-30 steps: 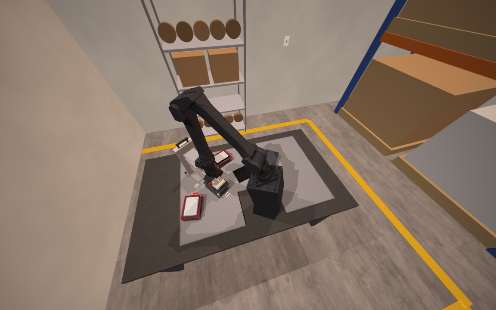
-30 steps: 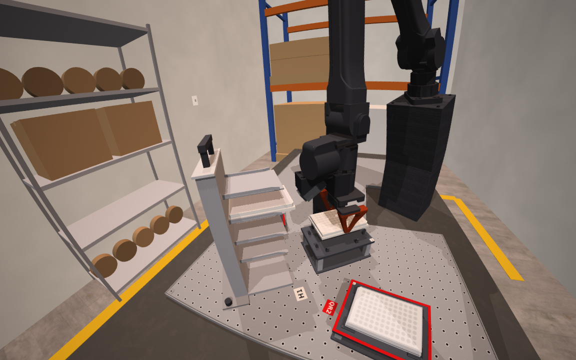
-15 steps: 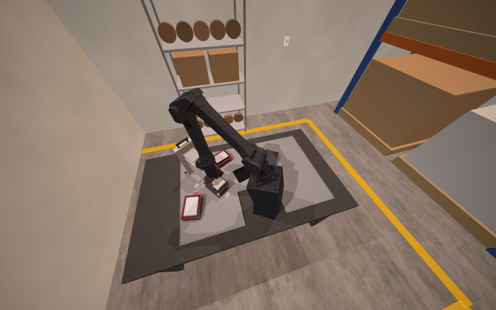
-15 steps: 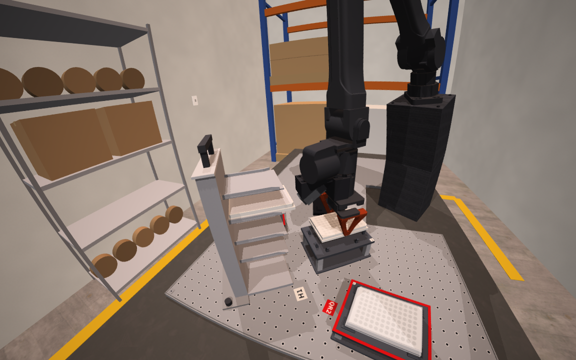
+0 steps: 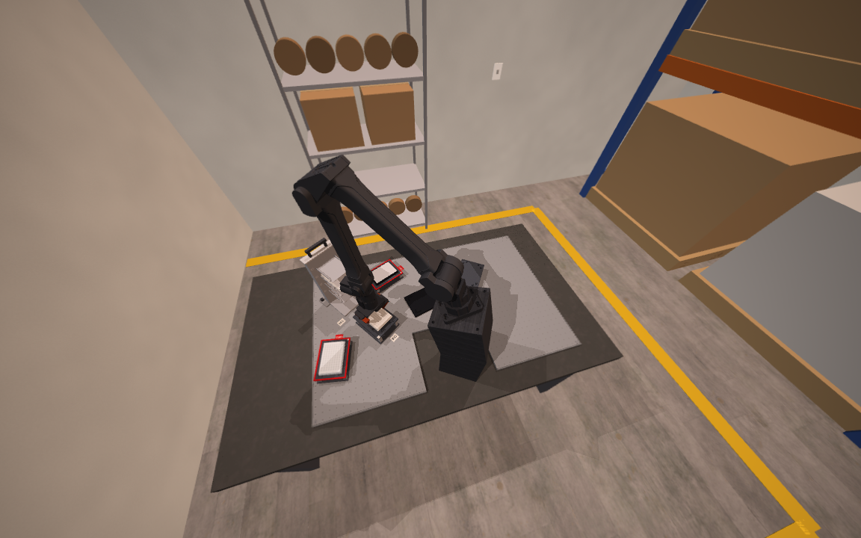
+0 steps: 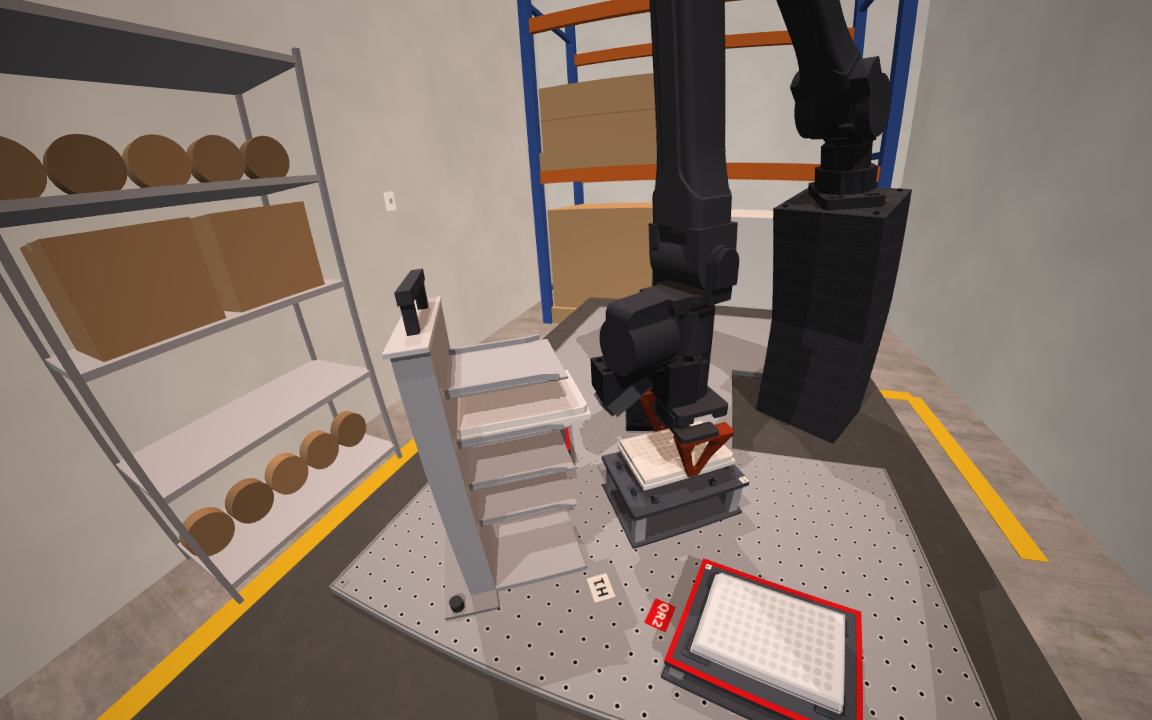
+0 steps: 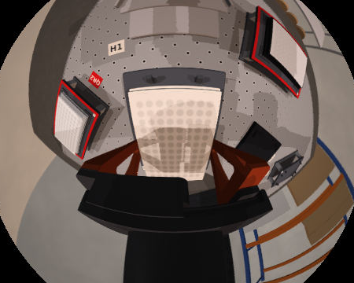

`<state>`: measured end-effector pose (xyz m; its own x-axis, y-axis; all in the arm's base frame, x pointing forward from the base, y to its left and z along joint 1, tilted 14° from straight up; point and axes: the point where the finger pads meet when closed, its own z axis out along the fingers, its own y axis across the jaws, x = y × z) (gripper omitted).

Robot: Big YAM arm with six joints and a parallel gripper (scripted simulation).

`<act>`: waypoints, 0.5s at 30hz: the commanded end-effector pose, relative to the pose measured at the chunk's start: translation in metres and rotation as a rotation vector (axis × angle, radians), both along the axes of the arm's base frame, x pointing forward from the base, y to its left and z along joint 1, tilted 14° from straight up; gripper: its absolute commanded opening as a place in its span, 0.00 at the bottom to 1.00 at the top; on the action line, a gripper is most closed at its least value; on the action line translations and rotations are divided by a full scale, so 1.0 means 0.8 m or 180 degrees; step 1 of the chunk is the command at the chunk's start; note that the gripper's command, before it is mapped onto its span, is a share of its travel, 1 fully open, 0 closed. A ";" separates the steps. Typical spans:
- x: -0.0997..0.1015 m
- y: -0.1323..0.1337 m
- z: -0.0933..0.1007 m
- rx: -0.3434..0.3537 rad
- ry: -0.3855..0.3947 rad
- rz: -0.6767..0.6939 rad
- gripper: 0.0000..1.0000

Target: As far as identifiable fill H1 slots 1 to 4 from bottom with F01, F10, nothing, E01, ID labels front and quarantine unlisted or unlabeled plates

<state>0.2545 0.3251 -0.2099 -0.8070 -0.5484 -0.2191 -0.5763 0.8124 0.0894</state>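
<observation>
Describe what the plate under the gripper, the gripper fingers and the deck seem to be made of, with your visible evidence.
Plate: probably matte white plastic, with a moulded grid of wells. Fingers: rust-red, dull, strutted, perhaps printed plastic. Deck: likely metal, flat grey with regular rows of holes.

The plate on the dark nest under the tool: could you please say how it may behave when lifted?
Probably stiff: the plate looks a flat moulded slab with a well grid. Likely light, being thin and mostly wells. The tool grips only its smooth sides, so it might slip if tilted.

Four plates (image 6: 675, 456), two red-framed nests (image 6: 686, 617), one hotel (image 6: 437, 465).
</observation>
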 end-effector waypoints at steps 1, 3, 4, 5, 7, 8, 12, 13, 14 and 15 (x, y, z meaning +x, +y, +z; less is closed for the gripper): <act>-0.001 0.010 -0.003 0.0035 -0.0025 0.0001 0.86; 0.000 0.011 -0.003 0.0039 -0.0028 0.0001 0.86; 0.000 0.011 -0.003 0.0039 -0.0028 0.0001 0.86; 0.001 0.013 0.005 0.0059 -0.0044 0.0002 0.86; -0.001 0.011 -0.006 0.0036 -0.0026 0.0001 0.86; 0.000 0.011 -0.007 0.0036 -0.0026 0.0001 0.86; -0.002 0.009 -0.011 0.0023 -0.0016 0.0001 0.86; -0.002 0.009 -0.012 0.0020 -0.0013 0.0001 0.86; -0.001 0.010 -0.012 0.0025 -0.0017 0.0001 0.86; 0.000 0.011 -0.013 0.0033 -0.0023 0.0001 0.86</act>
